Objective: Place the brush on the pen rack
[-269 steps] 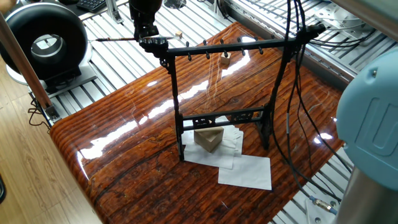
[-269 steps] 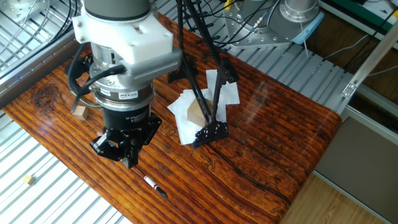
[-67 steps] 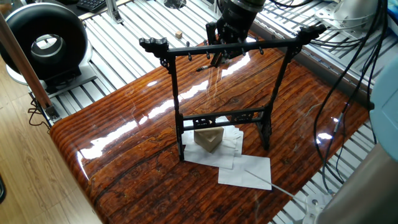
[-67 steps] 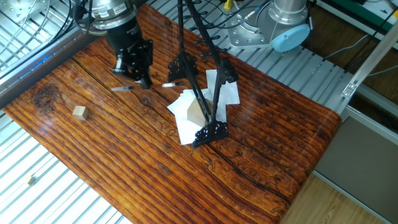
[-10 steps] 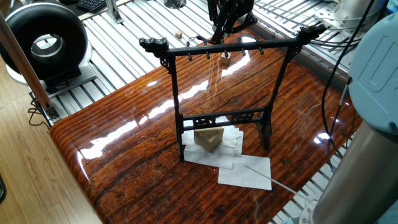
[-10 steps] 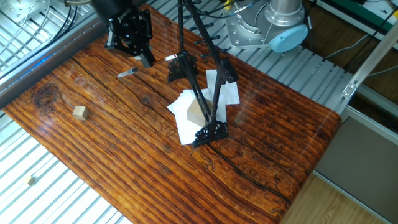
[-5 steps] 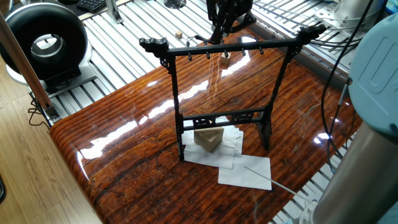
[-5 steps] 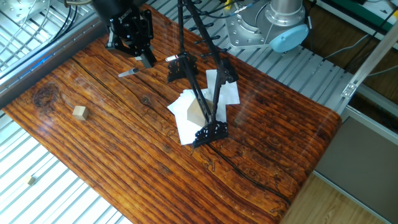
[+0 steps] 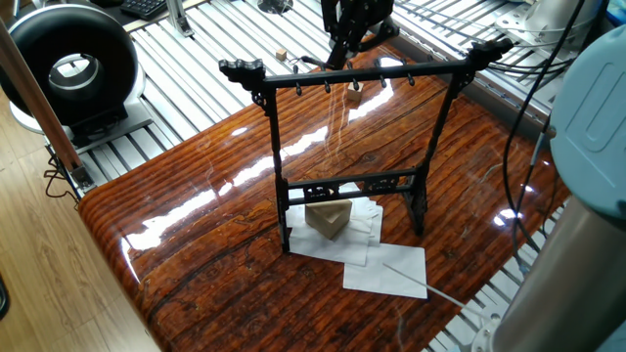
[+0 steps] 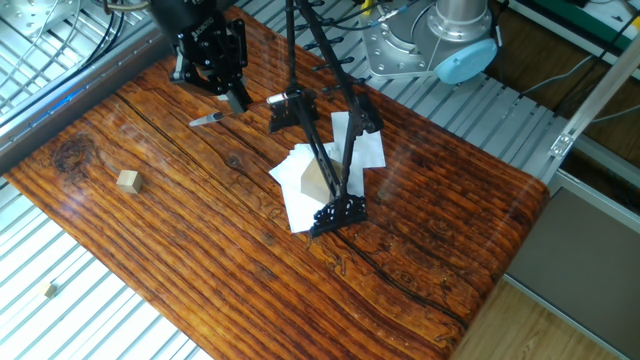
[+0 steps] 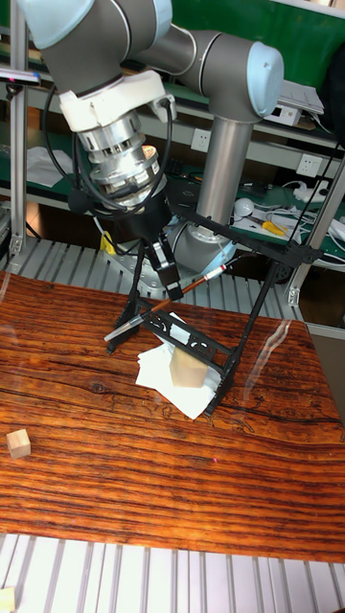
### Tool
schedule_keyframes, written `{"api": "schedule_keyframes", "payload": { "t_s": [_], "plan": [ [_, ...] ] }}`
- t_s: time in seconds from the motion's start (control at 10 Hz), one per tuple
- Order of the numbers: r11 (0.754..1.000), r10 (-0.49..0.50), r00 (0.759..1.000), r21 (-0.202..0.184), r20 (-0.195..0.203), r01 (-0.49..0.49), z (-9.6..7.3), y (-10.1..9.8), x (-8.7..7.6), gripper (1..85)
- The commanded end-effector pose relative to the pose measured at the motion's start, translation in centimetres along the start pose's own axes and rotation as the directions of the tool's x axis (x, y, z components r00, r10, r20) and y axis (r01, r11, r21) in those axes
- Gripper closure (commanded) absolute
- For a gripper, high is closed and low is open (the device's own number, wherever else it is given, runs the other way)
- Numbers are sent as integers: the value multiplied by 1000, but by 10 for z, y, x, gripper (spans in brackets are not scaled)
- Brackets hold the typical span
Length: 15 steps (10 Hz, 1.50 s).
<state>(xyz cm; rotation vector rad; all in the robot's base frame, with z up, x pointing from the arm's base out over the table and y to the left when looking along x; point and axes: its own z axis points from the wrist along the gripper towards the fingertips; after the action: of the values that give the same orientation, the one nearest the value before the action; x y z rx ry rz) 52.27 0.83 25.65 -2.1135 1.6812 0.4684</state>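
The brush (image 10: 205, 118) hangs tilted but nearly level in the air, with my gripper (image 10: 237, 98) shut on its middle. In the tall fixed view the brush (image 11: 203, 281) slopes up to the right, its pale tuft low at the left, and the gripper (image 11: 171, 285) holds it just in front of the pen rack (image 11: 251, 241). The pen rack (image 9: 362, 74) is a black frame standing on the wooden table, pegs along its top crossbar. From the other side my gripper (image 9: 338, 51) is beyond the crossbar and a little above it, with the brush (image 9: 308, 63) sticking out to the left.
A wooden wedge block (image 9: 329, 219) sits on white papers (image 9: 387, 270) under the rack. A small wooden cube (image 10: 127, 180) lies on the table (image 10: 420, 230) far from the rack. A black round device (image 9: 68, 64) stands beyond the table's left end. Cables hang at the right.
Over the last second the gripper with the brush has edged slightly left behind the rack's crossbar. Nothing else has moved.
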Motion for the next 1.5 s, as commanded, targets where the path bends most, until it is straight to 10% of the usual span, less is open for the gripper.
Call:
{"api": "schedule_keyframes", "payload": {
  "t_s": [0.0,1.2,1.4],
  "plan": [
    [1000,-5,1000,14,9,5,-1,-4,-4,847],
    [998,-15,999,54,44,12,-9,-10,-17,847],
    [997,-50,998,56,-26,51,-1,-15,-4,847]
  ]
}}
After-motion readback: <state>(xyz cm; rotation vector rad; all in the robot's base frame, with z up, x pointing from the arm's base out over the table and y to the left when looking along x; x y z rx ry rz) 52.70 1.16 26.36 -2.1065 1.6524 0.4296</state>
